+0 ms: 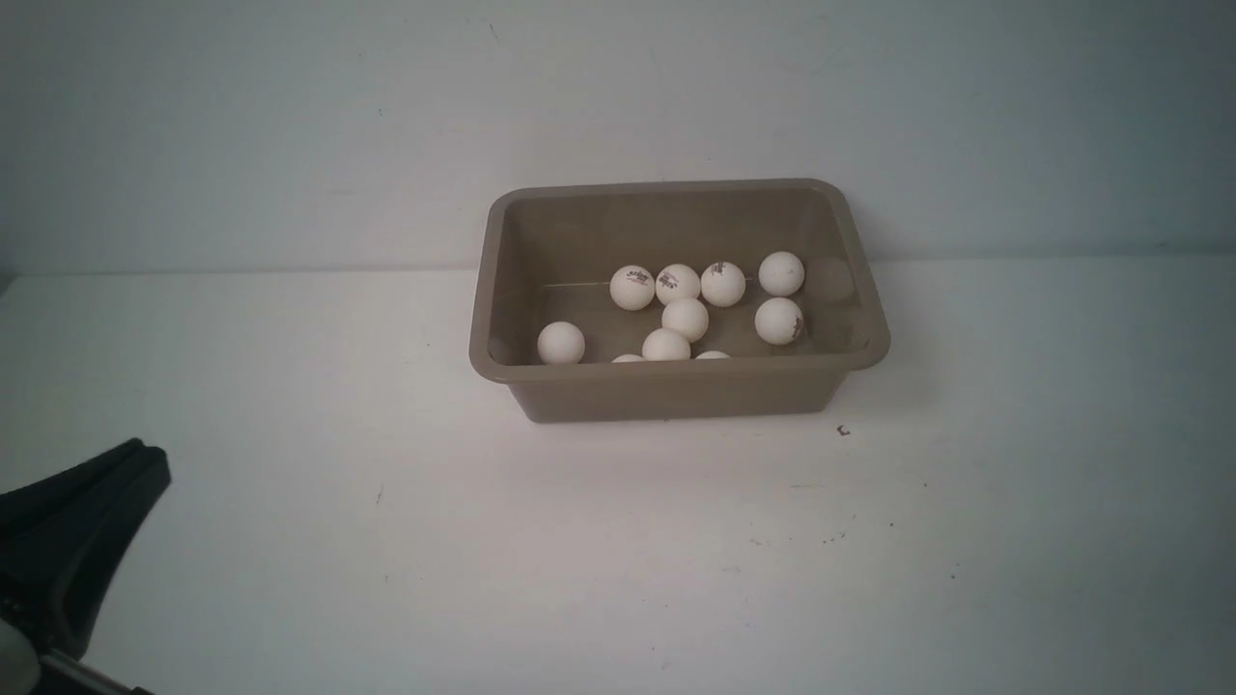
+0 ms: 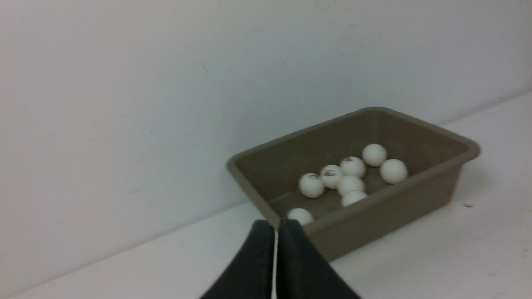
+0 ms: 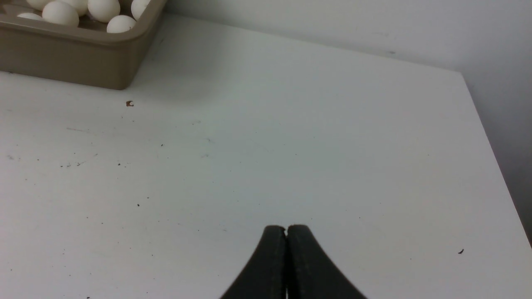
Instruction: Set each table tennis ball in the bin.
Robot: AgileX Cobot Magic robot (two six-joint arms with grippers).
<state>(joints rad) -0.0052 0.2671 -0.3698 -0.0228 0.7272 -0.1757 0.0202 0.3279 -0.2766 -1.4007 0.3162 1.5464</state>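
The taupe bin stands at the back middle of the white table, against the wall. Several white table tennis balls lie inside it, some with a dark logo; no ball shows on the table outside it. My left gripper is raised at the front left, far from the bin, shut and empty. In the left wrist view its black fingertips press together, with the bin and balls beyond them. My right gripper is shut and empty over bare table; the bin's corner is far off.
A small brown speck lies on the table just right of the bin's front corner. The table's right edge runs well to the right of my right gripper. A pale wall rises directly behind the bin.
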